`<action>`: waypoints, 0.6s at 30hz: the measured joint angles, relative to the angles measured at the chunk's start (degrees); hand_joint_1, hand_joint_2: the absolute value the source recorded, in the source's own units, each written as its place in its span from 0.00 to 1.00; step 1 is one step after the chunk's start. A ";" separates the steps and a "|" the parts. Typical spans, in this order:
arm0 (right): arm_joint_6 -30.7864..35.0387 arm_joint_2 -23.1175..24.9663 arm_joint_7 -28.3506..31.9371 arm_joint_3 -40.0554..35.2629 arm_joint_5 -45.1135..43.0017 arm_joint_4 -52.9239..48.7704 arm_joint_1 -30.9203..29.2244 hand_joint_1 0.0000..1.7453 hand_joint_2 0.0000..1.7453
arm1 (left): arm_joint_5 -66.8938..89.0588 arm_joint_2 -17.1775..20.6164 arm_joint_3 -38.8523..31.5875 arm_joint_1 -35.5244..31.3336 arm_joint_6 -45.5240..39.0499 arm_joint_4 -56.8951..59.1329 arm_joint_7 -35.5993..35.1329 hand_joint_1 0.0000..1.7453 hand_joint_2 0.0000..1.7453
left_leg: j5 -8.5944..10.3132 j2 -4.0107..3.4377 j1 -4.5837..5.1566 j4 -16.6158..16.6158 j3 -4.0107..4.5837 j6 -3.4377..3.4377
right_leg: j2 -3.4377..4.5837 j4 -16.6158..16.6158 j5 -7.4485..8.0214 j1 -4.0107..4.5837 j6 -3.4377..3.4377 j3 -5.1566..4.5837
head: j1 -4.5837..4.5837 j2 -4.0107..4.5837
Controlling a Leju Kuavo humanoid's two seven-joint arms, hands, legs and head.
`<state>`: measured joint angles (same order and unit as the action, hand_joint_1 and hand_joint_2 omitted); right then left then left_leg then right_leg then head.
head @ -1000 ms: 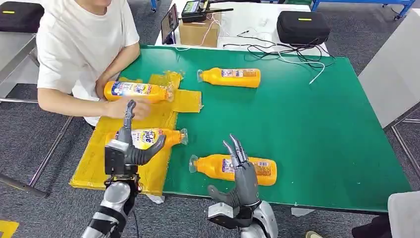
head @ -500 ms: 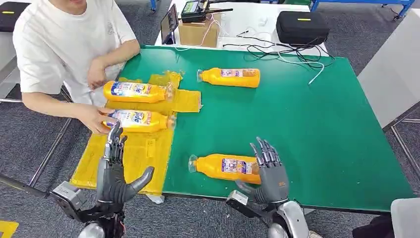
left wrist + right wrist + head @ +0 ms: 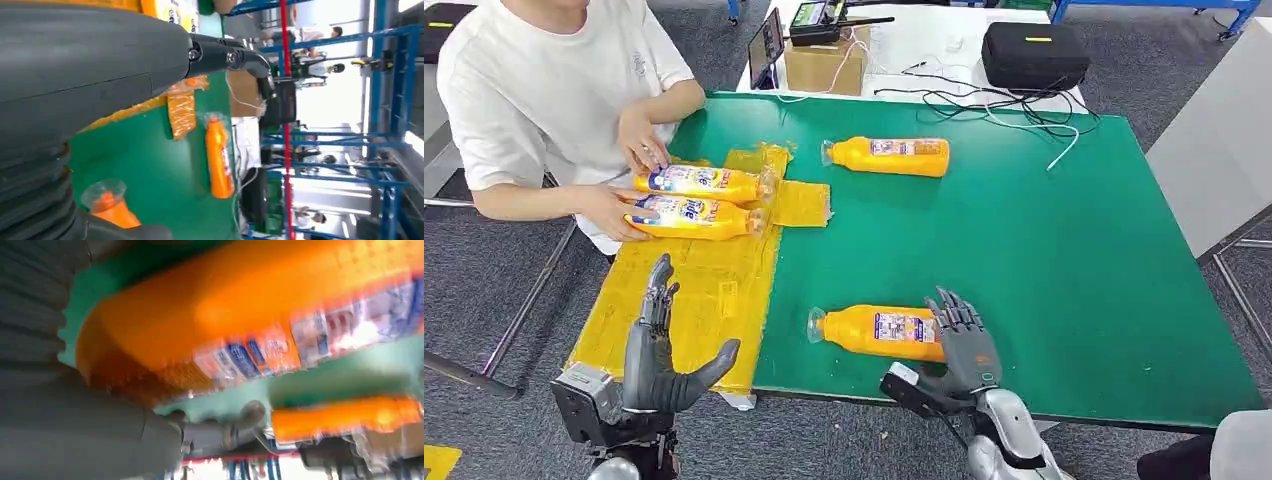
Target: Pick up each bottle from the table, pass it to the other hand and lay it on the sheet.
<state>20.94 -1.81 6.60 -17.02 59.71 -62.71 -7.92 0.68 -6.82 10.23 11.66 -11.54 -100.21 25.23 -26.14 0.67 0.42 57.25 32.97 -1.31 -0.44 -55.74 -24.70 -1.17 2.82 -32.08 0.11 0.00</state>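
Note:
An orange bottle [image 3: 874,331] lies on its side on the green table [image 3: 1064,270], cap to the left. My right hand [image 3: 962,341] is at its base end, fingers spread over the bottle's base and thumb on the near side; the bottle [image 3: 240,320] sits close against the palm. My left hand [image 3: 660,352] hovers open over the near edge of the yellow sheet [image 3: 709,300], holding nothing. Two bottles [image 3: 699,182] [image 3: 692,216] lie side by side on the sheet's far part under a person's hands. Another bottle [image 3: 889,156] [image 3: 219,157] lies at the table's far middle.
A person [image 3: 544,90] in a white shirt sits at the far left, both hands on the sheet's bottles. Behind the green table stand a cardboard box [image 3: 824,65], a black case [image 3: 1034,52] and loose cables [image 3: 1014,110]. The table's front edge runs just before my hands.
The person slid the second bottle up the sheet beside the first. My left hand drew back to the sheet's near edge. My right hand moved right and settled on the near bottle's base.

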 measured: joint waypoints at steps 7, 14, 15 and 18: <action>-10.90 -0.50 -11.03 -2.99 2.08 3.32 -5.15 0.00 1.00 | -6.51 -0.81 -0.09 -0.19 5.98 -0.28 -3.56 0.00 1.00 | -0.18 -0.53 -0.01 -0.03 -0.53 0.11 | 0.58 0.03 0.05 0.01 -0.07 0.23 | 0.04 0.00; -14.74 -2.01 -13.20 -6.21 1.70 7.02 -9.16 1.00 1.00 | -13.29 -1.46 -0.59 -0.24 12.15 -0.35 -6.67 0.00 1.00 | -0.30 -0.62 -0.01 -0.04 -1.08 0.06 | 0.78 0.08 0.08 0.02 -0.11 0.19 | -0.02 0.00; -15.04 -2.25 -13.20 -6.88 1.42 7.52 -9.81 1.00 1.00 | -14.27 -1.55 -0.87 -0.44 12.91 -0.07 -7.17 0.00 1.00 | -0.28 -0.66 -0.01 -0.04 -1.10 0.05 | 0.80 0.09 0.12 0.02 -0.15 0.21 | 0.00 -0.02; -17.45 -3.28 -13.20 -8.88 0.06 9.03 -12.49 1.00 1.00 | -20.86 -2.23 -1.64 -1.23 15.13 1.05 -10.65 0.00 1.00 | -0.18 -0.71 0.00 -0.04 -1.16 -0.01 | 0.82 0.08 0.21 0.02 -0.12 0.22 | 0.00 -0.02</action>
<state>3.49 -5.09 -6.60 -25.90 59.78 -53.68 -20.41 -20.18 -9.05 8.59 10.43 3.59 -99.16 14.57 -26.32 -0.04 0.41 57.21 31.81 -1.32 0.38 -55.66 -24.49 -1.15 2.70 -31.86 0.11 -0.02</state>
